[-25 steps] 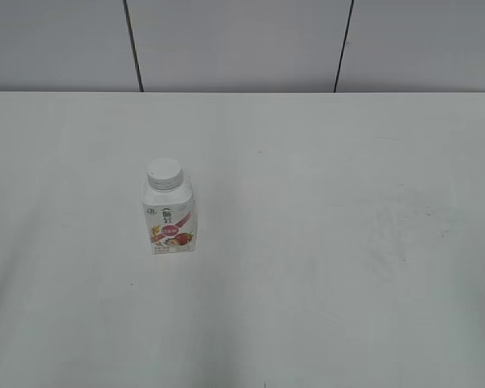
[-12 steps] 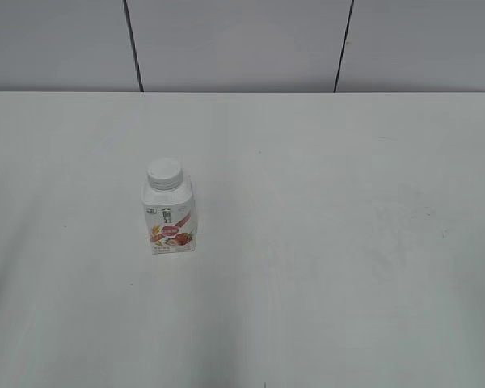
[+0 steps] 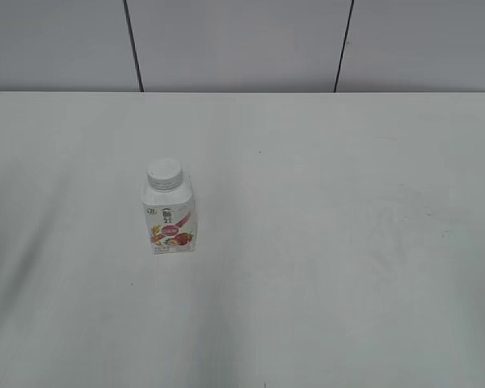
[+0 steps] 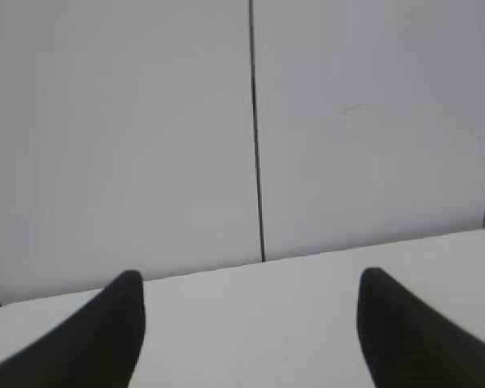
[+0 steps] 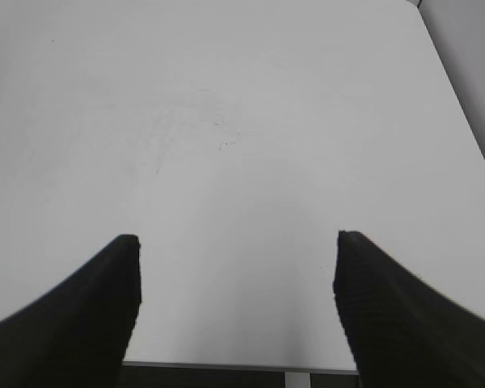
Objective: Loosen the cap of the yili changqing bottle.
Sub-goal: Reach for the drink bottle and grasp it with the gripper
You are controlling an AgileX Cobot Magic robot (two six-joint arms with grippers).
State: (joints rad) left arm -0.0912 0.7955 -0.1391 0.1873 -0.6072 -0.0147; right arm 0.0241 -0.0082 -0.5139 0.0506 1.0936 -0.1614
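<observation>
Bottle standing untouched; both grippers spread wide and holding nothing.

The table (image 3: 347,267) is lying under both grippers, and a panelled wall (image 4: 145,121) is facing the left one. The left gripper (image 4: 250,323) is showing its jaws apart with bare tabletop between them; the right gripper (image 5: 236,299) is showing the same, jaws parted over bare surface. The bottle (image 3: 169,217) is standing upright outside both wrist views, so its place relative to either gripper cannot be told; neither gripper is appearing in the exterior view. By judgement, it is handling as light, smooth plastic with thin walls, likely to slide or dent, so one gripper is best clamping the flat sides low down. The cap (image 3: 164,174) is sitting on the neck; its rim is the likely hold for turning.
</observation>
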